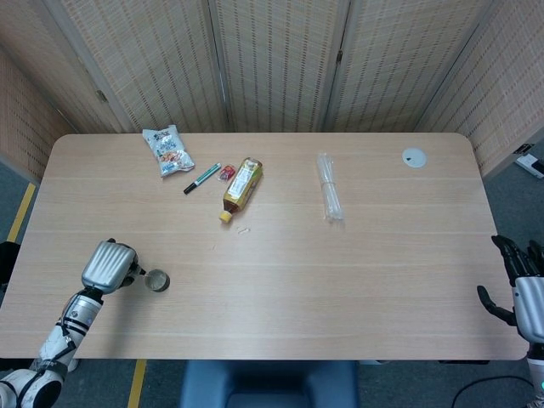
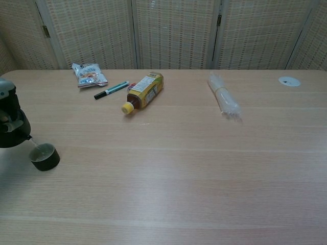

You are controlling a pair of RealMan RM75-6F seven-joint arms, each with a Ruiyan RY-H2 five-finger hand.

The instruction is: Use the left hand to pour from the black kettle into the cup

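Observation:
My left hand (image 1: 108, 265) grips the black kettle (image 2: 12, 132) at the table's near left corner and covers most of it from above. The kettle is tilted with its spout just over the small dark cup (image 2: 44, 156). A thin stream of water runs from the spout into the cup. In the head view the cup (image 1: 158, 280) stands right beside the hand. Only a grey part of the left hand (image 2: 5, 91) shows at the chest view's left edge. My right hand (image 1: 518, 289) hangs off the table's near right corner, fingers apart and holding nothing.
At the back left lie a snack bag (image 1: 167, 150), a green marker (image 1: 202, 178) and a yellow-capped bottle (image 1: 242, 189) on its side. A clear plastic bundle (image 1: 329, 198) lies further right, with a white disc (image 1: 413, 156) near the far right corner.

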